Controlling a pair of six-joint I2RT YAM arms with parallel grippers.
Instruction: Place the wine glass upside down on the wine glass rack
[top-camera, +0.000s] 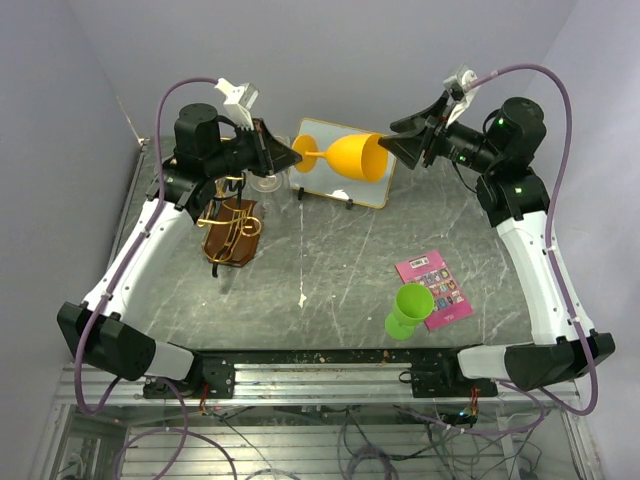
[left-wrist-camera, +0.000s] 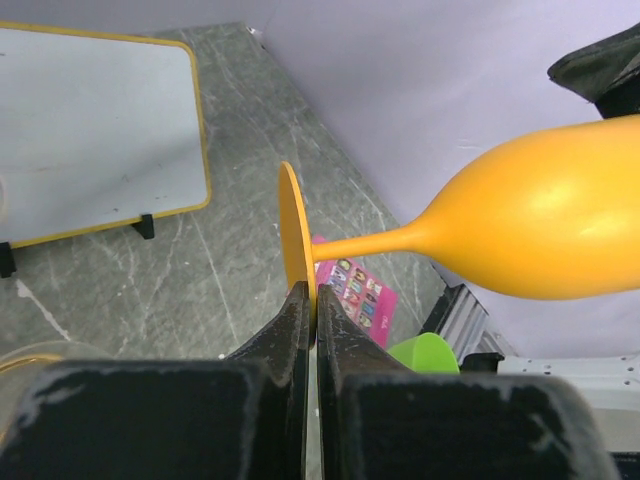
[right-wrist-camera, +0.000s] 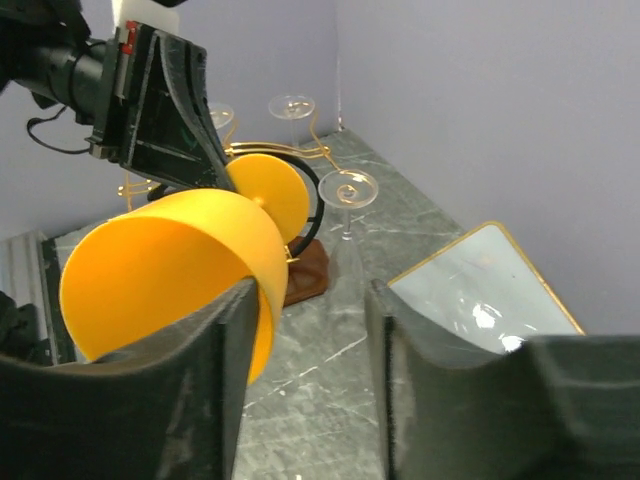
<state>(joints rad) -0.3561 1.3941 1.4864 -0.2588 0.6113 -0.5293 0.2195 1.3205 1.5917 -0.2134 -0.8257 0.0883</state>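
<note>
An orange wine glass (top-camera: 355, 157) hangs on its side in the air over the back of the table. My left gripper (top-camera: 292, 155) is shut on the glass's foot disc (left-wrist-camera: 295, 240), and the bowl (left-wrist-camera: 540, 220) points away to the right. My right gripper (right-wrist-camera: 310, 290) is open. Its left finger (right-wrist-camera: 225, 350) lies against the rim of the orange bowl (right-wrist-camera: 160, 260), and the other finger is well apart. The wine glass rack (top-camera: 232, 238), gold wire on a dark brown base, stands below my left arm; it also shows in the right wrist view (right-wrist-camera: 305, 272).
Clear glasses (right-wrist-camera: 345, 190) hang upside down on the rack. A gold-framed white board (top-camera: 325, 135) stands behind the orange glass. A green cup (top-camera: 410, 308) and a pink card (top-camera: 440, 290) lie at the front right. Purple walls close in the back and sides.
</note>
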